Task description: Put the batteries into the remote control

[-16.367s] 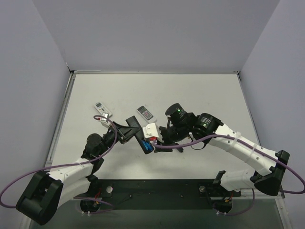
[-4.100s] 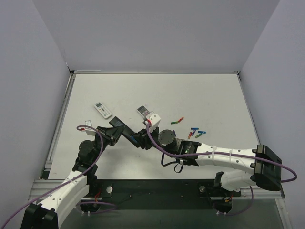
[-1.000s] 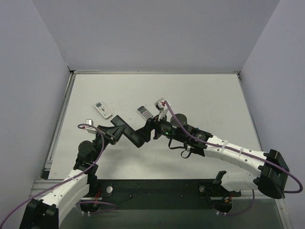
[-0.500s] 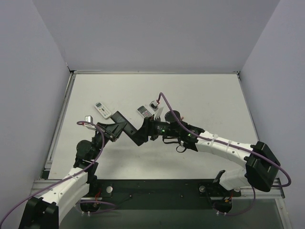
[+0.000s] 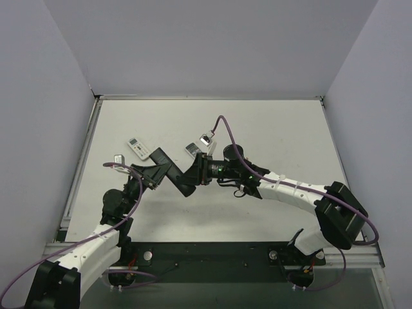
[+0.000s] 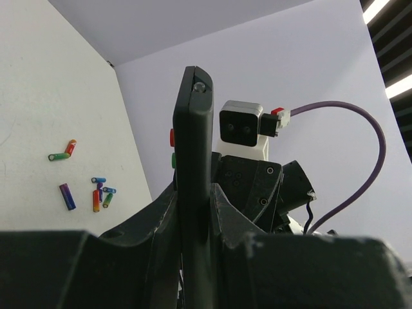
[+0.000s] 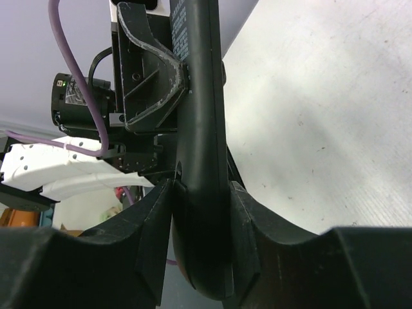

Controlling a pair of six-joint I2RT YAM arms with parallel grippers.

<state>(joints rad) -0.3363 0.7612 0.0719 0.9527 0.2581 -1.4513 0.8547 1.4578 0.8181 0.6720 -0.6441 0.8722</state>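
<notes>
1. A long slim black plastic remote control [image 5: 172,175] is being held over the middle of a flat pale table [image 5: 277,129], slanting from far left to near right.
2. The left arm's black two-finger gripper [image 5: 159,168] is clamping the remote's far-left end, one finger on each side.
3. The right arm's black two-finger gripper [image 5: 196,177] is clamping the near-right end, facing the left gripper along the remote.
4. A short white plastic remote [image 5: 138,148] is lying on the table, behind and left of the held remote.
5. A second short white plastic remote [image 5: 192,149] is lying just behind the right gripper, partly hidden by it.
6. Small multicoloured cylindrical batteries [image 6: 100,193] are lying loose on the table in the left wrist view. A few are clustering together, with three more a little apart.
</notes>
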